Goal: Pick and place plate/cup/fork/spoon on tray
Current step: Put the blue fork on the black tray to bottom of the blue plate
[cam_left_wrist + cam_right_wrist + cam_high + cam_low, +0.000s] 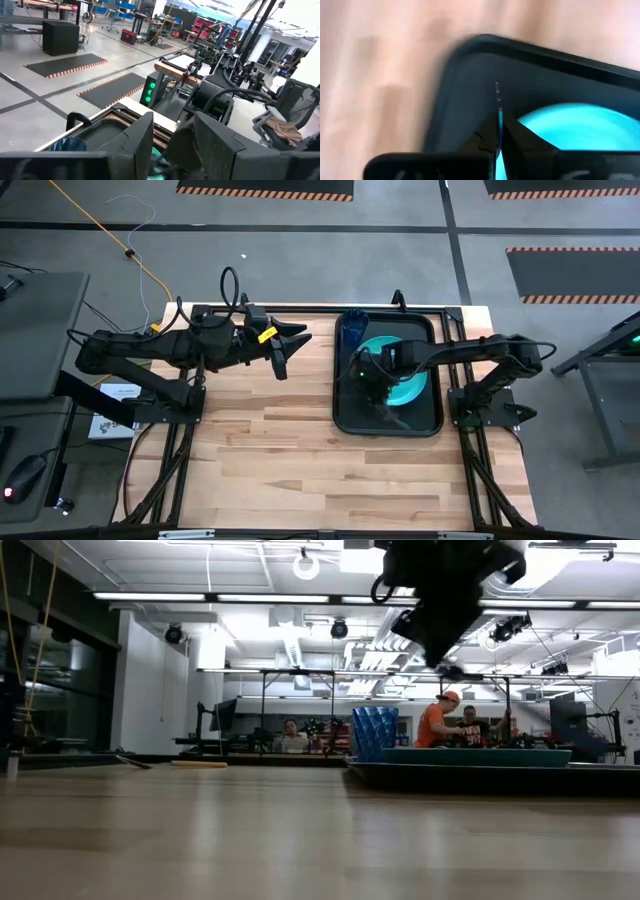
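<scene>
I had the right gripper over the black round-cornered tray, fingers pinched on a thin blue sliver, probably the fork. The smooth turquoise plate and ribbed blue cup sat on the tray. The left gripper hung apart over bare wood, fingers spread.

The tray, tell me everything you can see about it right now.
The tray is a black rectangle with rounded corners and a raised rim, smooth like plastic. It lies flat on the right part of the wooden table, near the far edge. Inside it, the turquoise plate rests on the floor of the tray, and the dark-blue cup stands upright in its far-left corner. The right gripper hangs over the tray, its fingers pinched on something thin above the tray's dark floor beside the plate.
</scene>
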You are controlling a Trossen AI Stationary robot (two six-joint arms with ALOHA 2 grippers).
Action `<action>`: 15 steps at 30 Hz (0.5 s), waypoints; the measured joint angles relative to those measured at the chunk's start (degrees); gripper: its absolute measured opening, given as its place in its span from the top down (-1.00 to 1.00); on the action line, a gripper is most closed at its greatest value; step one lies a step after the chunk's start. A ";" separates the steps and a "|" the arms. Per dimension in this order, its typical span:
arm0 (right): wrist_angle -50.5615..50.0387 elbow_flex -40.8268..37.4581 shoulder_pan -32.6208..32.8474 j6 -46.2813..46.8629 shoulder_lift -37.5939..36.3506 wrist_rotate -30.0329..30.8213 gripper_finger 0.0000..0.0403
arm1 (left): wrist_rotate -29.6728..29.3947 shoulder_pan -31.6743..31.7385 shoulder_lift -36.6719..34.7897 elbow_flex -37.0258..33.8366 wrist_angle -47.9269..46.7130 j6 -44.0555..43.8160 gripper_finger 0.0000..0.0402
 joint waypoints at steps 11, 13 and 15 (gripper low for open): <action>-4.64 -0.02 3.44 -15.80 10.45 -5.08 1.00 | 0.00 0.00 0.01 0.00 0.09 -0.41 0.35; -4.06 -0.02 3.92 -16.61 12.44 -5.26 1.00 | -0.02 0.00 0.00 0.00 0.17 -0.60 0.35; -3.73 -0.02 4.12 -17.48 14.16 -5.30 1.00 | 0.00 0.00 0.02 0.00 0.88 -0.62 0.35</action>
